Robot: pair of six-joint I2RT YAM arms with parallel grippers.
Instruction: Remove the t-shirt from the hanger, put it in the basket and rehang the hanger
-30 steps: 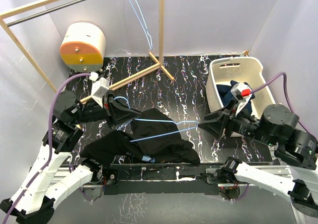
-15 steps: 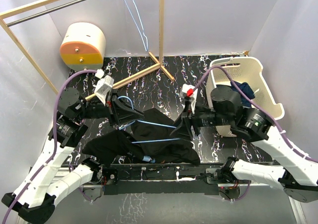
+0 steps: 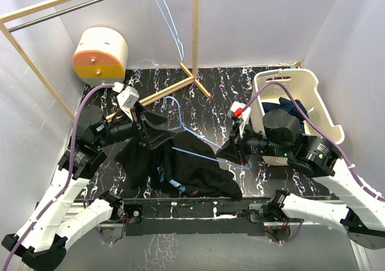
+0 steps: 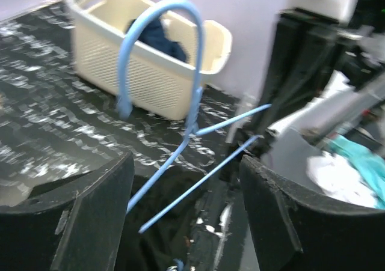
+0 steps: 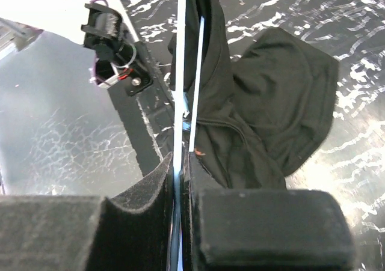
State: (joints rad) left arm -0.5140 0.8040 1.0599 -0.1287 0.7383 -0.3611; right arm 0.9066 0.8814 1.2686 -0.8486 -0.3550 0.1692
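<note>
A blue wire hanger (image 3: 204,156) lies slanted over the black t-shirt (image 3: 198,178), which is heaped on the near part of the table. One end of the hanger is still inside the cloth. My right gripper (image 3: 233,154) is shut on the hanger's wire at its right end; the right wrist view shows the wire (image 5: 180,73) pinched between the pads (image 5: 179,169), with the t-shirt (image 5: 271,103) beyond. My left gripper (image 3: 157,133) stands open beside the hook; in the left wrist view the hanger (image 4: 180,145) runs untouched between the spread fingers (image 4: 186,181).
A white laundry basket (image 3: 313,85) holding dark clothes stands at the right, also seen in the left wrist view as the basket (image 4: 150,73). A wooden clothes rack (image 3: 195,36) with a second hanger (image 3: 171,24) stands at the back. A yellow-and-orange drum (image 3: 99,54) sits back left.
My left gripper has opened and let go of the hanger's hook. My right gripper has shut on the wire and drawn it a little to the right; the hook has swung upward.
</note>
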